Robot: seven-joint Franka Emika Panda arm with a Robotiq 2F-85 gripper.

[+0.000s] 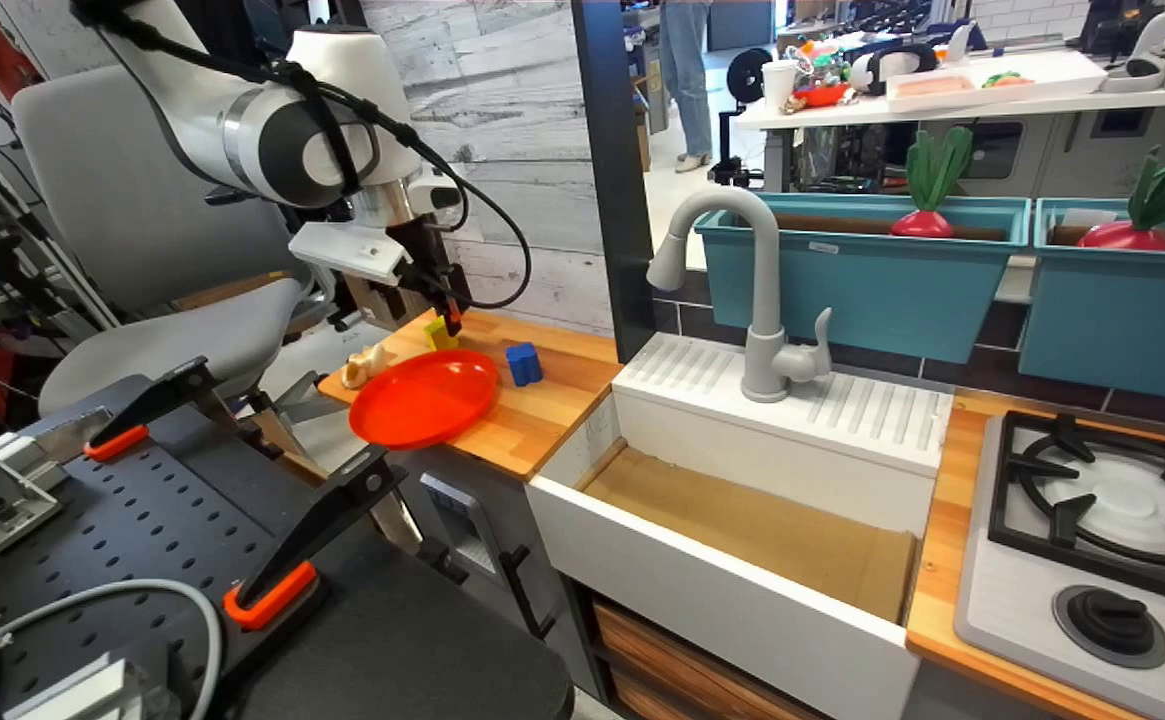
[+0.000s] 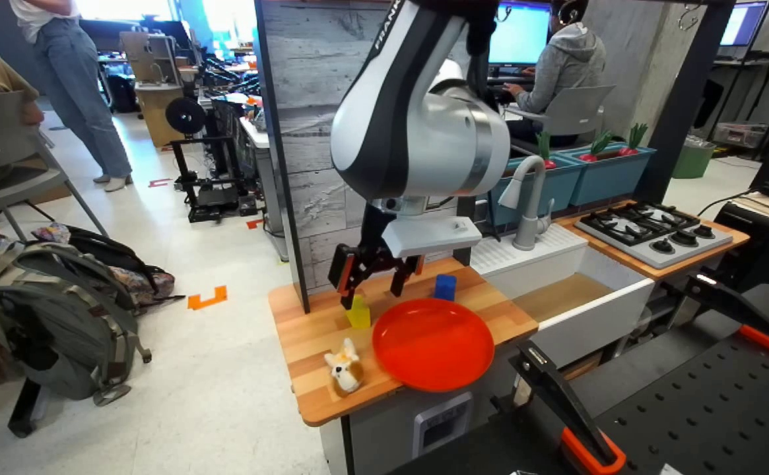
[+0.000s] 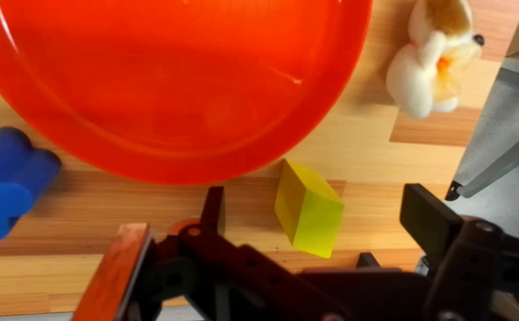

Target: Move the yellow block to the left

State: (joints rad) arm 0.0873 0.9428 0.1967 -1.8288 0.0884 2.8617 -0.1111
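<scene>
I've got the hand (image 2: 371, 297) pointing down nr the red plate (image 2: 434, 343), jaws apart, yellow blk (image 3: 310, 211) between in wrist view; worktop (image 2: 308, 356) under plate; sink (image 1: 712, 605) beside; chair (image 1: 132, 200) well off

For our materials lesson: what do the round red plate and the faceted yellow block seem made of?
Round red plate: glossy, probably plastic; bright highlights streak its smooth surface.
Faceted yellow block: looks matt, perhaps plastic or painted wood; no glare or grain shows.
</scene>
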